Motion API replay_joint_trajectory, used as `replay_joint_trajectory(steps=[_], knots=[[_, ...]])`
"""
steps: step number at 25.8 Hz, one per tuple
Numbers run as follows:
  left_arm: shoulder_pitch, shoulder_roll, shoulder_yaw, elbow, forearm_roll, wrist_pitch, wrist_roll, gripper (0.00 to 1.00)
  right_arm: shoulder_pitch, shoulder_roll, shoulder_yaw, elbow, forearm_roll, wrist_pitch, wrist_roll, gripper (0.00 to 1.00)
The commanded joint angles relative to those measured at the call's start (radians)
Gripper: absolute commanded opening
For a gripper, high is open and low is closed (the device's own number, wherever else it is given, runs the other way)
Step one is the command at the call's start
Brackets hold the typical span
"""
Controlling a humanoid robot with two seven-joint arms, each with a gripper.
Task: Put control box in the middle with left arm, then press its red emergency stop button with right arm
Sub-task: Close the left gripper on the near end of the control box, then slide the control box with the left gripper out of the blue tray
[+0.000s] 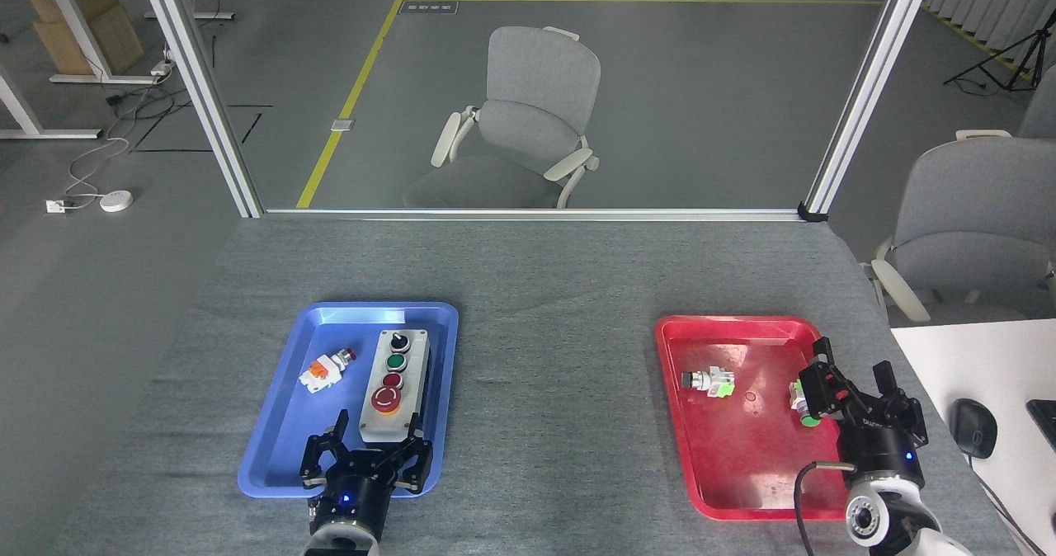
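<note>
The control box [395,384] lies lengthwise in the blue tray [276,432], toward its right side. It is light grey on a black base, with a black knob, a green button and two red buttons; the large red one [386,400] is nearest me. My left gripper [377,431] is open just in front of the box's near end, one finger on each side of it. My right gripper [850,373] hangs open over the right edge of the red tray [742,457], with nothing in it.
A small white-and-orange switch part [327,369] lies left of the box in the blue tray. The red tray holds two small green-and-white parts [709,381] [802,401]. A white desk with a mouse [973,426] is at the right; chairs stand beyond the table.
</note>
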Motion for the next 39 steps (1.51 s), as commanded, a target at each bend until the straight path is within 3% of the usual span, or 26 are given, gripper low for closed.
replay_joint_trajectory(steps=[1, 12, 18, 34, 36, 39], knots=[[-0.021, 0.008, 0.002, 0.049, 0.01, -0.001, 0.009, 0.98, 0.001, 0.0, 0.0, 0.0, 0.0, 0.0, 0.0, 0.99], [-0.05, 0.02, 0.002, 0.132, 0.047, -0.004, 0.037, 0.98, -0.002, 0.0, 0.0, 0.0, 0.0, 0.001, 0.0, 0.99], [-0.074, 0.018, 0.001, 0.183, 0.047, -0.018, 0.078, 0.87, -0.004, 0.002, 0.0, 0.0, 0.0, 0.001, 0.0, 0.99], [-0.145, 0.015, -0.003, 0.278, 0.043, -0.025, 0.098, 0.89, -0.002, 0.002, 0.0, 0.001, 0.0, 0.003, 0.0, 0.99], [-0.147, 0.015, -0.003, 0.287, 0.043, -0.025, 0.107, 0.86, -0.002, 0.002, 0.0, 0.001, 0.0, 0.003, 0.0, 0.99], [-0.147, 0.017, -0.003, 0.295, 0.045, -0.03, 0.115, 0.69, -0.006, 0.002, 0.0, 0.001, 0.0, 0.003, 0.0, 0.99]])
